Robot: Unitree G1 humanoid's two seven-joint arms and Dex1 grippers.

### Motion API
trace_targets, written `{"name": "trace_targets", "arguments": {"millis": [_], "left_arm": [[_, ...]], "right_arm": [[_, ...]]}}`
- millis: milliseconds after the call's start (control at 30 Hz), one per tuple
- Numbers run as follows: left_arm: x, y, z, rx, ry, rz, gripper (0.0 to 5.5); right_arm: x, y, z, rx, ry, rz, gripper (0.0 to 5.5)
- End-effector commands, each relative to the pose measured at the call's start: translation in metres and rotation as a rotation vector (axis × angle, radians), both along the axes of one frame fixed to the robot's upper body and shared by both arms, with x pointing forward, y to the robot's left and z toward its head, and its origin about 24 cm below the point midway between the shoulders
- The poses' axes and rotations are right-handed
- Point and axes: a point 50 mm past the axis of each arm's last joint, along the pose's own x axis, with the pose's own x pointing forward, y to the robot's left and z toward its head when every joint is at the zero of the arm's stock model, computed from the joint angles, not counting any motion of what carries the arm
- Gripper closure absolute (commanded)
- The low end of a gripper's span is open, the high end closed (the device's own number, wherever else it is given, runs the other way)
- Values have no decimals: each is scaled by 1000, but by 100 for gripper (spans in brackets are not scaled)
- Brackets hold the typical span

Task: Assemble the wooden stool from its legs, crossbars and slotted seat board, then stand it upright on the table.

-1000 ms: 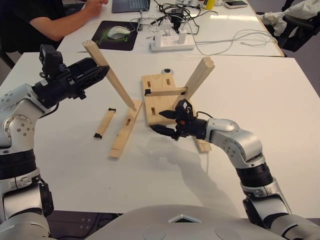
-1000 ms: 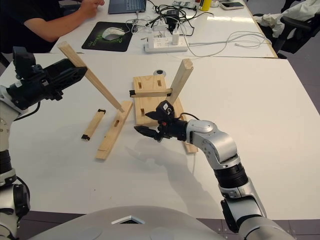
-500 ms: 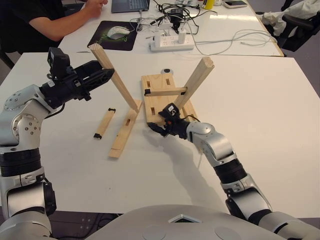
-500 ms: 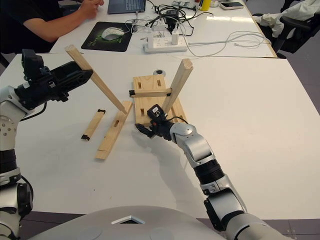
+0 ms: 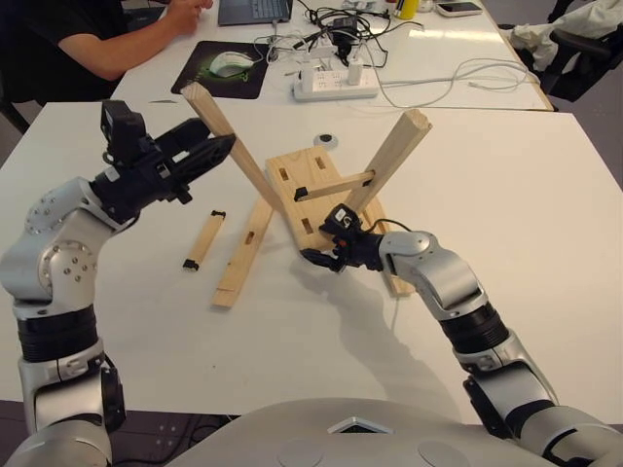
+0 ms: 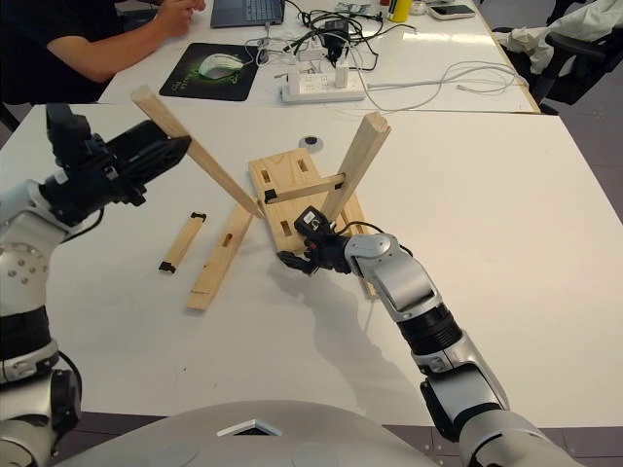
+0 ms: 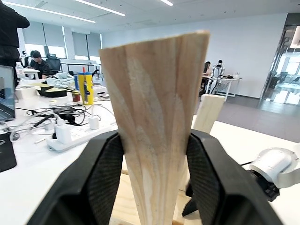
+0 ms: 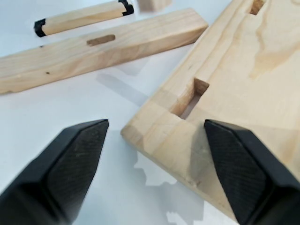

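On the white table [image 5: 545, 224], the pale wooden slotted seat board [image 5: 297, 180] lies flat with its slots facing up. The job looks less than half done. One square wooden leg [image 5: 394, 156] stands slanting in the board on the robot's right. A short crossbar with black ends [image 5: 336, 185] runs from that leg across the board.

The left gripper [image 5: 200, 158] has its fingers [image 7: 105, 187] clamped tight on a second wooden leg [image 5: 238, 156]. It holds the leg at a slant, the lower end at the board's left edge; whether that end has entered a slot cannot be told.

The right gripper [image 5: 326, 255] is down at the board's near corner. Its fingers [image 8: 70, 164] are spread wide to either side of the corner and grip nothing.

Still loose on the table, to the left of the board, are a long slotted wooden leg [image 5: 245, 248] and a short black-tipped crossbar [image 5: 202, 238]. Another piece of pale wood [image 5: 397, 285] lies partly hidden under the right forearm. Seating the remaining parts and turning the stool upright are still to do.

Compared with a second ago, the board has swung round on the table, carrying its standing leg with it. The left arm has brought its leg nearer to the board. The right gripper has come down and now straddles the corner. The loose parts have not moved.
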Motion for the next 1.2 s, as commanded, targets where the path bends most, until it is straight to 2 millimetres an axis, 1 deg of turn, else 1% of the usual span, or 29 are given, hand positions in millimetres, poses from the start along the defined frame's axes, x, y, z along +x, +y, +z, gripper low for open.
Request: {"name": "trace_targets", "arguments": {"millis": [33,133,300,533,633,700,867,933,1067,1200], "left_arm": [[-13,-16,-19,1,19,-7,348],[-15,-17,-27,-8,26,14,348],[-12,-24,-31,-28,10,8,348],[-10,-29,-29,-48,-34,12,348],[-10,-30,-34,-42,-33,16,348],[-10,-30,-41,-43,-20,15,348],[-11,-28,-62,31,16,0,348],[-11,-24,-66,61,25,-12,348],[-11,-18,-65,125,37,-60,348],[-2,-16,-58,208,30,-137,348]], "right_arm": [[-9,-14,-27,-79,146,-45,171],[-10,-14,-28,-82,151,-26,171],[-10,-14,-28,-83,164,-9,171],[-10,-13,-29,-85,171,27,171],[-10,-12,-29,-88,174,44,171],[-10,-12,-29,-92,175,57,171],[-8,-11,-27,-96,174,84,171],[-9,-11,-27,-99,175,89,171],[-8,-10,-27,-102,175,96,171],[-12,-10,-28,-90,183,86,171]]}}
